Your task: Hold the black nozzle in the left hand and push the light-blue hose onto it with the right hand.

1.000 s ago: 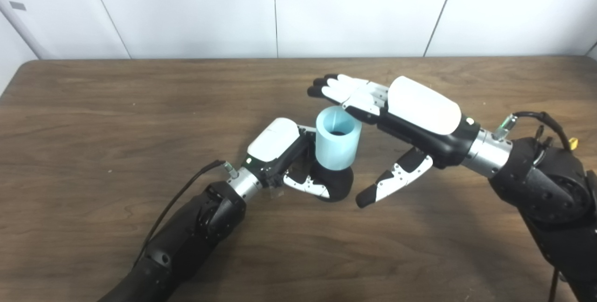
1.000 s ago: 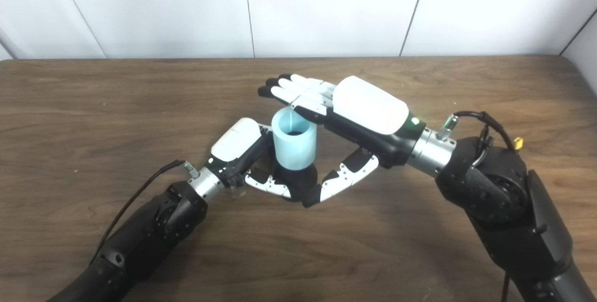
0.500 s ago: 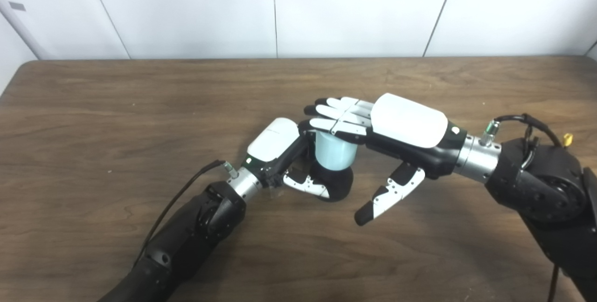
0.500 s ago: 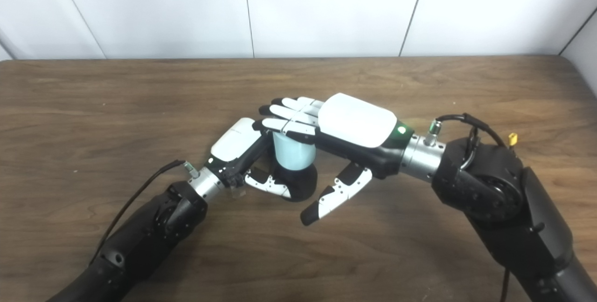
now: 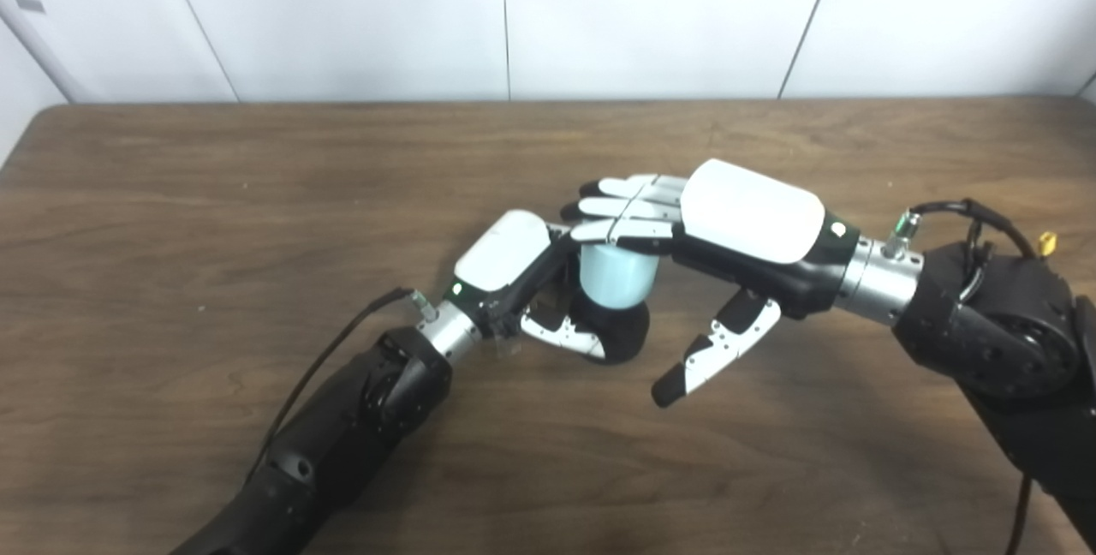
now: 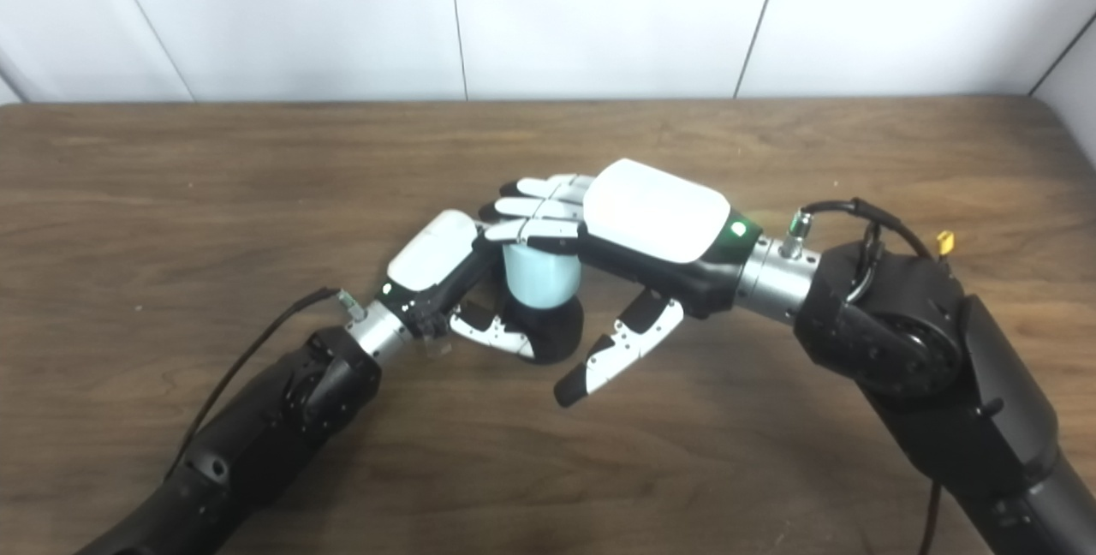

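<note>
place: lab or test room | evidence: bare wooden table (image 5: 171, 195), plain white panelled wall (image 5: 342, 15)

The brown wooden table (image 5: 171, 195) bears the black nozzle (image 5: 621, 334); upright.

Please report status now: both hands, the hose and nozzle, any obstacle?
Left hand shut on black nozzle. Right hand open, fingers flat atop light-blue hose. Hose upright on nozzle. No obstacle.

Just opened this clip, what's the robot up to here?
The left robot hand grips a black nozzle standing on the wooden table, with a light-blue hose piece upright on it. The right robot hand lies flat, fingers across the hose's top, thumb hanging free, seemingly pressing it down.
</note>
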You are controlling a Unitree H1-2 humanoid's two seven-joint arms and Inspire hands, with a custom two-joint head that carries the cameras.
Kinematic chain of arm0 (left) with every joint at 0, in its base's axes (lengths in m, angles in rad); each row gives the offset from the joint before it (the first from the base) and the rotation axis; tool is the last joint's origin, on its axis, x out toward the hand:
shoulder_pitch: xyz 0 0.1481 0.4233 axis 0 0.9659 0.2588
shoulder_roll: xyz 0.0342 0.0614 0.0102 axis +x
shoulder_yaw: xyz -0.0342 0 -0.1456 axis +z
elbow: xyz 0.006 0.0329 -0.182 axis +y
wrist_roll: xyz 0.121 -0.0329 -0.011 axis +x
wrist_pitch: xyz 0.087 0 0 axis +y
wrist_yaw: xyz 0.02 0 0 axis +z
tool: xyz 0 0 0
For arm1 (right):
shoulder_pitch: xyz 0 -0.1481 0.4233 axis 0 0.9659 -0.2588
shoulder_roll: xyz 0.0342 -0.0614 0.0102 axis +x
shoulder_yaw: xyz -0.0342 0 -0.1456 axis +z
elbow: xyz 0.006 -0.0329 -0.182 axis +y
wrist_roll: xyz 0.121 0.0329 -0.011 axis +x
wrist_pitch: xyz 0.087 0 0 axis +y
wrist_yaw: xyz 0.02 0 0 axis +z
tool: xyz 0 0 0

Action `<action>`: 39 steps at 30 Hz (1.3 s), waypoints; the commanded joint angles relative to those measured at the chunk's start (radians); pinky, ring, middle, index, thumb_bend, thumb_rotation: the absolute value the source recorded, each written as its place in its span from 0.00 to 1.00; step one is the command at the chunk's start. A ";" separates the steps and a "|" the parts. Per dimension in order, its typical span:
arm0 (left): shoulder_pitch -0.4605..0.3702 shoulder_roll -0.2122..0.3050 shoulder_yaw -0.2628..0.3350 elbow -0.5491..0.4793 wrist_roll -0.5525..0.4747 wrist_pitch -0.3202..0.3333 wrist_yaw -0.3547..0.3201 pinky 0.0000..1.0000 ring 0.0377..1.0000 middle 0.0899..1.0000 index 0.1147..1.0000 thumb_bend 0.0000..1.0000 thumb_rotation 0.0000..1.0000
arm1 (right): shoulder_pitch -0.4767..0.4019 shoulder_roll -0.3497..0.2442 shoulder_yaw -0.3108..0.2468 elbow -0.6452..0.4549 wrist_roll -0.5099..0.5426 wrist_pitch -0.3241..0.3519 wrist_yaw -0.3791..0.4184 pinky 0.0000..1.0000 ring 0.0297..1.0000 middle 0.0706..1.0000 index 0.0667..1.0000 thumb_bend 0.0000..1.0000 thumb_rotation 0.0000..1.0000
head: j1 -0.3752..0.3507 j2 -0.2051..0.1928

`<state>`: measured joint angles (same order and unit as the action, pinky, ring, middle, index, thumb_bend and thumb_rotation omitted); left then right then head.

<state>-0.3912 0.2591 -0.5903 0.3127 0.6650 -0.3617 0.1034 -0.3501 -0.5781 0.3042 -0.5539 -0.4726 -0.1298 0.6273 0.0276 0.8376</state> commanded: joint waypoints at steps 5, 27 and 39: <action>0.109 0.038 -0.061 0.088 0.049 0.129 -0.194 0.42 0.41 0.44 0.45 0.50 0.00 | 0.087 -0.059 0.049 0.037 -0.040 -0.085 0.021 0.81 0.90 0.88 0.82 0.83 0.83 | -0.001 0.000; 0.107 0.043 -0.060 0.089 0.024 0.118 -0.192 0.42 0.41 0.43 0.46 0.50 0.00 | 0.092 -0.019 0.196 0.081 -0.228 -0.067 0.041 0.93 0.99 0.99 0.93 0.83 0.92 | 0.000 0.003; 0.105 0.047 -0.066 0.093 0.033 0.120 -0.183 0.43 0.41 0.43 0.46 0.50 0.00 | 0.127 0.021 0.082 0.074 -0.082 -0.027 -0.099 0.89 0.99 1.00 0.98 0.77 0.83 | -0.004 -0.003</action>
<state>-0.3873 0.2729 -0.5907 0.3104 0.6335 -0.3617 0.1021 -0.2945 -0.5710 0.3827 -0.5323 -0.6337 -0.1642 0.5066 0.0230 0.8330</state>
